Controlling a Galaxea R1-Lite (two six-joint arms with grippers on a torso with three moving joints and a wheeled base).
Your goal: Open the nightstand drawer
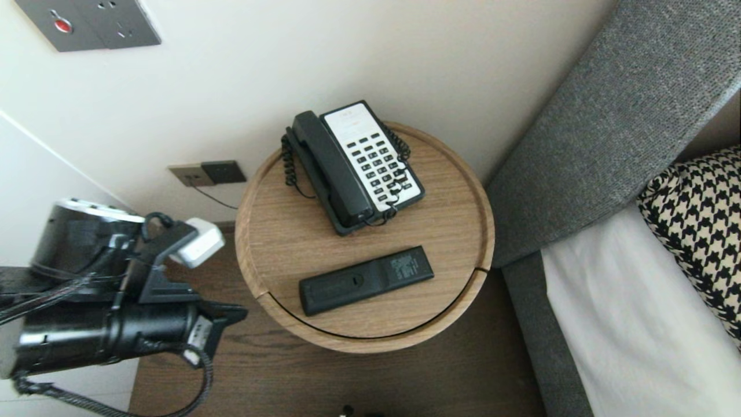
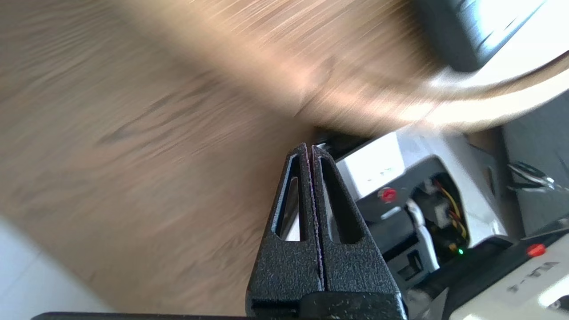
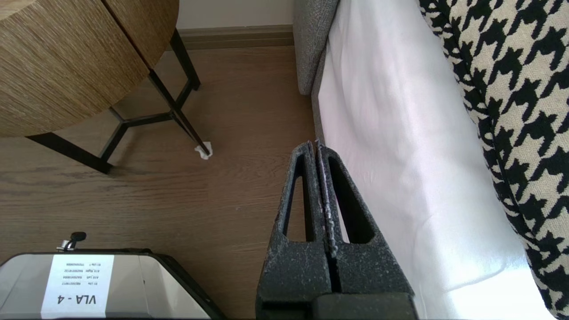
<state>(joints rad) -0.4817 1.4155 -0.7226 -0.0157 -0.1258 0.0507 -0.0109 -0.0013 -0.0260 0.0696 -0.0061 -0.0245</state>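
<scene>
R gripper (image 3: pixel 315 144) parked low over floor (image 3: pixel 222 186) betw. bed (image 3: pixel 400 133) and worktop (image 3: pixel 66 66), fingers together, empty. L gripper (image 2: pixel 310 149) off worktop's left side, fingers together, nothing held. Wrist view smeared, prob. over floor, not over the top. Remote (image 1: pixel 366 280) flat near worktop front, untouched. Phone (image 1: pixel 356 165) behind it, handset cradled. No contact yet, so approach + grip both outstanding.

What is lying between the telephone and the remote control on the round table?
Nothing: in the head view only bare wood of the round table separates the telephone from the remote control.
</scene>
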